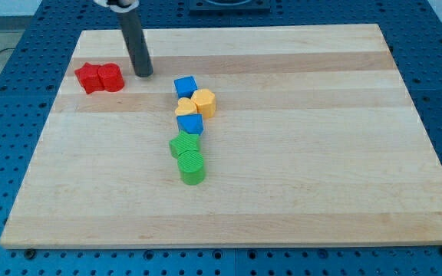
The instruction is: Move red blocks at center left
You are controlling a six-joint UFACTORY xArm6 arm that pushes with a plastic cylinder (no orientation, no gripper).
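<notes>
**Two red blocks wait by the rod**

Far on the view's left, near the top of the wooden board, sit two red blocks pressed side by side: a red star-like block and a red cylinder. They look small, hard and light, so I think they will slide easily and may split apart if pushed off-middle. A push on their top edge looks best.

Just beside them, on the right, stands the dark rod, nearly straight up. My tip rests on the board, close to the cylinder but not touching. There is no pincer here, only the rod.

Further right lie blue, yellow and green blocks in a clump.
</notes>
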